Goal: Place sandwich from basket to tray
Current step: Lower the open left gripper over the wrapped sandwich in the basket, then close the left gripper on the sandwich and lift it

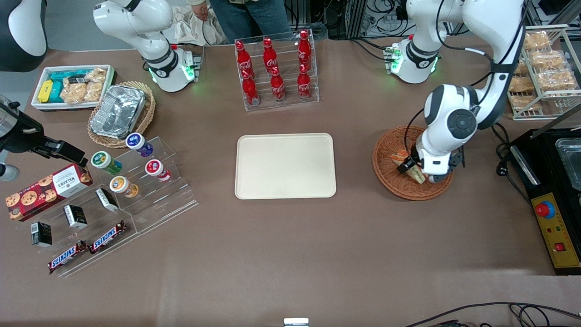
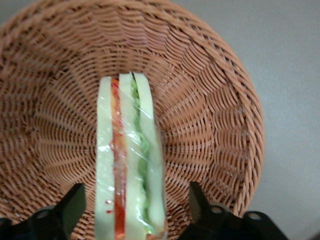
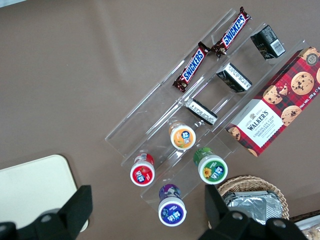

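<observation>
The sandwich stands on edge in the round reddish-brown basket, wrapped in clear film, with pale bread and red and green filling. My left gripper is above the basket, open, with one black finger on each side of the sandwich and a gap between each finger and the bread. From the front, the gripper covers much of the sandwich in the basket. The cream tray lies flat beside the basket, toward the parked arm's end, with nothing on it.
A clear rack of red bottles stands farther from the front camera than the tray. An acrylic stand with cups and snack bars lies toward the parked arm's end. A black control box and a wire snack rack are at the working arm's end.
</observation>
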Motion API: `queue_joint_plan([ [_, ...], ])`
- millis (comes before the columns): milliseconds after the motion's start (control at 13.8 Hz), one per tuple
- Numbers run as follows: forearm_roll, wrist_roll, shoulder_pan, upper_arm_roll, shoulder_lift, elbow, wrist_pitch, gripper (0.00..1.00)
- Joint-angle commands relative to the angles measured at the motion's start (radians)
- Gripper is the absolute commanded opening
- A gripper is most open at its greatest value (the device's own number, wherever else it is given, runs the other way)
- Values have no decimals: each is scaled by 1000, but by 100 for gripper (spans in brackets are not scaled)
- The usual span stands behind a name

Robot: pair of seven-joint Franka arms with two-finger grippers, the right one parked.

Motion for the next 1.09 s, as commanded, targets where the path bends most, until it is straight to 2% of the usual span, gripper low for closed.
queue_joint_plan([
  [0, -1, -44, -16, 4, -4, -7, 19, 56],
  [218, -1, -42, -16, 4, -14, 2, 11, 15],
  [291, 0, -42, -16, 4, -16, 19, 2, 5],
  [364, 5, -42, -16, 4, -18, 31, -26, 0],
  [509, 8, -35, -13, 4, -39, 114, -155, 0],
  [655, 8, -24, -5, 4, -24, 317, -404, 0],
  [800, 2, -3, -5, 4, 7, 489, -556, 0],
  [1018, 2, 23, -5, 7, -10, 596, -706, 0],
])
